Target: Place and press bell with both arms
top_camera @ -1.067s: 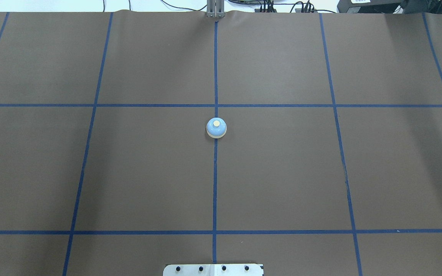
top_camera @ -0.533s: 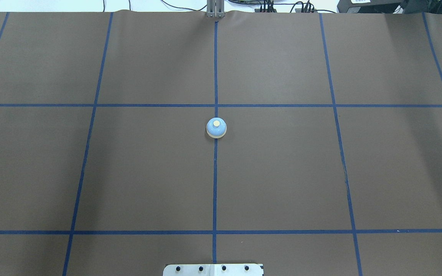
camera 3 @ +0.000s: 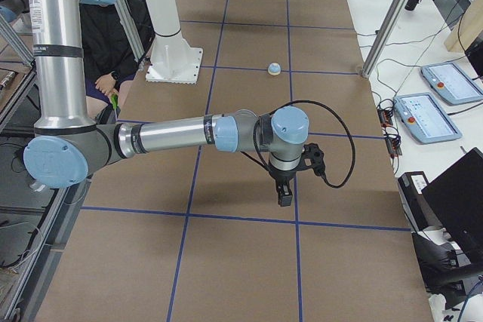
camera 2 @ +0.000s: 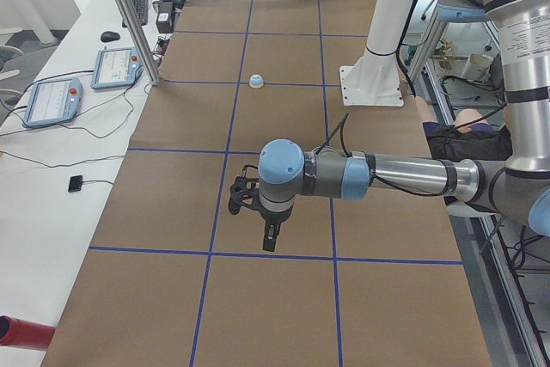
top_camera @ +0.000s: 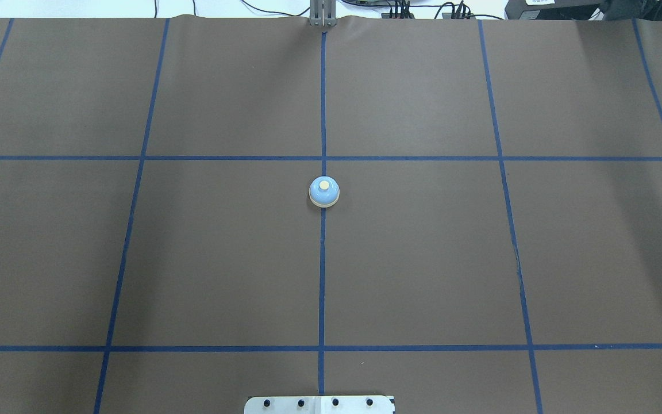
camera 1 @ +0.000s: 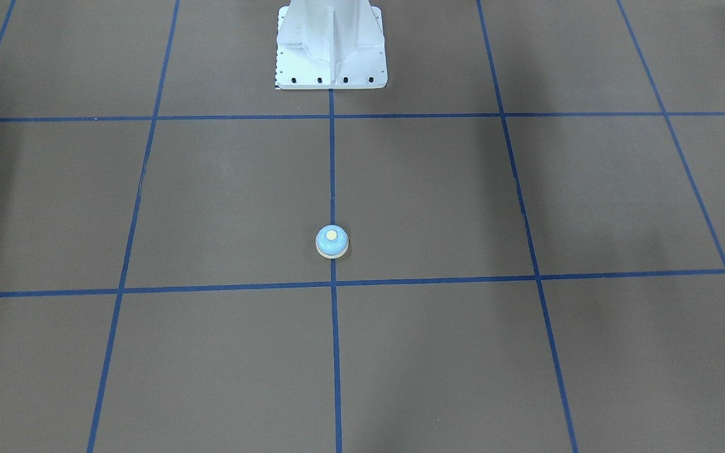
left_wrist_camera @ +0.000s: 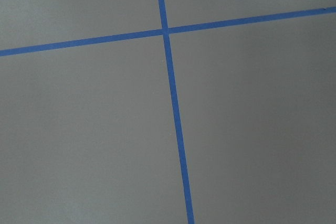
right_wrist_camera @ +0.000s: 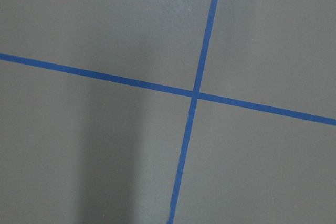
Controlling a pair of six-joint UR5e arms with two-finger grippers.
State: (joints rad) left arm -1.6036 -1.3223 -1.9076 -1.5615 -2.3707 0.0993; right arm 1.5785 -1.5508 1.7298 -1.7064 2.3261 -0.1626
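The light-blue bell (top_camera: 324, 191) with its cream button stands upright on the centre blue tape line of the brown mat, alone; it also shows in the front view (camera 1: 331, 241), the left view (camera 2: 256, 82) and the right view (camera 3: 275, 69). My left gripper (camera 2: 270, 238) hangs pointing down over the mat, far from the bell. My right gripper (camera 3: 284, 195) hangs the same way at the other end, also far from it. Both show only in the side views, so I cannot tell whether they are open or shut. The wrist views show only mat and tape.
The white bolted pedestal (camera 1: 331, 56) stands at the robot's edge of the mat. Control tablets (camera 2: 51, 100) and cables lie on the white bench beyond the mat's far edge, with aluminium posts (camera 2: 129, 15) there. A person (camera 3: 106, 81) sits behind the pedestal.
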